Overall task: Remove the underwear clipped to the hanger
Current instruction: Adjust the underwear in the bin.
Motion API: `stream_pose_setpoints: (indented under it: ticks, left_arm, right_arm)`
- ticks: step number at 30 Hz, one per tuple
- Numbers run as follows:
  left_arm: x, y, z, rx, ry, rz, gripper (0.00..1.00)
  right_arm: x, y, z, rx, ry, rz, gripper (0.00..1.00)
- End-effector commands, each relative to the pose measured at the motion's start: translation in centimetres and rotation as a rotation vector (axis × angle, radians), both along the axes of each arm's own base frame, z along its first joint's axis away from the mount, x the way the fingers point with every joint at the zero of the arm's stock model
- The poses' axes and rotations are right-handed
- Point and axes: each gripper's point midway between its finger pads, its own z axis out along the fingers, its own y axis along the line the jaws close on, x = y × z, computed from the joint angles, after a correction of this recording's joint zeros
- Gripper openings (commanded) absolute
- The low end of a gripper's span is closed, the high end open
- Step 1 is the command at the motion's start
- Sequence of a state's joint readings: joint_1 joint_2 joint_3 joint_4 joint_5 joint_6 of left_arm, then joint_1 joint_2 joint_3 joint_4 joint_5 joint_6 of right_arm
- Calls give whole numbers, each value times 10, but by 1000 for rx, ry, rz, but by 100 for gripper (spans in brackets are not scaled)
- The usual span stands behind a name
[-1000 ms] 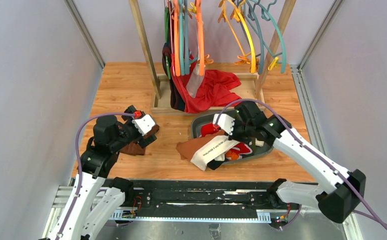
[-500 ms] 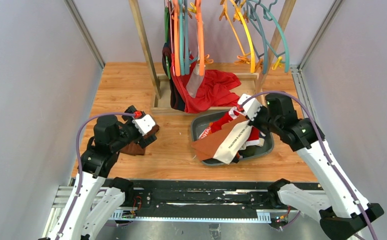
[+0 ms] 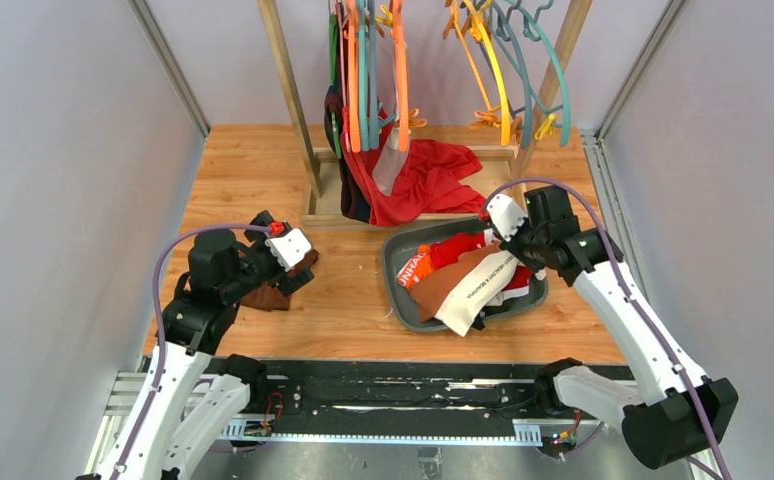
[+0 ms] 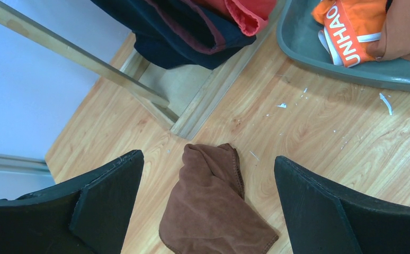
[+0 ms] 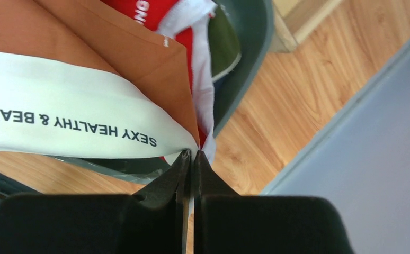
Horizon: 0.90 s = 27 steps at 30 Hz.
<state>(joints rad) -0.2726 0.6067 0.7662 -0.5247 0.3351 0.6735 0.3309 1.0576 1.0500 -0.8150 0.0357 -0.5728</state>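
my left jaws are spread wide, with nothing in them. they hang over the wooden worktop (image 3: pixel 343 310), and a brown cloth (image 4: pixel 213 211) lies crumpled on it right below, between the two tips, touching neither.

further back in the middle stands a wooden rack (image 3: pixel 288 90) with many coloured hangers (image 3: pixel 400 70). a big red cloth (image 3: pixel 428 180) hangs from them down onto the foot of the rack. a pale piece (image 3: pixel 391 165) hangs under an orange hanger; i cannot tell what it is.

in front of the rack sits a grey tray (image 3: pixel 391 262). the red briefs (image 3: pixel 458 248) with white trim lie inside it. the brown briefs (image 3: pixel 441 290) lie on top of them, and their white waistband (image 5: pixel 60 116) with black letters drapes over the near rim of the tray.

my right jaws are pinched tight on the right corner of the brown briefs, just at the end of the waistband, above the right side of the tray. a bit of red and white cloth sits right at the tips too.
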Motion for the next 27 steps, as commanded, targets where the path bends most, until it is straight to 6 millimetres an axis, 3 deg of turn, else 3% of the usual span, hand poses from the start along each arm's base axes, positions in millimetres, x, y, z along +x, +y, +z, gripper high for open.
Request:
stream_pose_setpoints:
  ticks: [1,4,7,12,14,15,19,23,27]
  left_arm:
    - [3,-4,7,-8,-36,-18,98]
    - [2,-3,8,-8,-36,-18,98]
    - [1,-3,9,-7,-42,-17,98]
    - [0,-2,9,-2,-50,-18,98]
    - [0,-2,9,-2,-50,-20,98]
    - [1,-3,8,-1,-47,-21,98]
    - [1,-2,10,-1,-53,-17,98]
    - [0,-1,12,-2,-59,-14,98]
    - [0,-1,13,-3,-63,-13,98]
  right_arm:
    - [-1,32,-18,141,48,115,5]
    - [-6,61,-39,247,128,191,6]
    - [-9,78,-64,261,222,224,6]
    - [-18,74,-97,158,358,231,7]
    - [-16,69,-92,123,355,227,10]
    - [-12,67,-72,120,280,243,27]
    - [-13,71,-39,147,168,294,51]
    - [-22,77,-23,122,107,365,56]
    - [-42,93,-30,101,123,476,54]
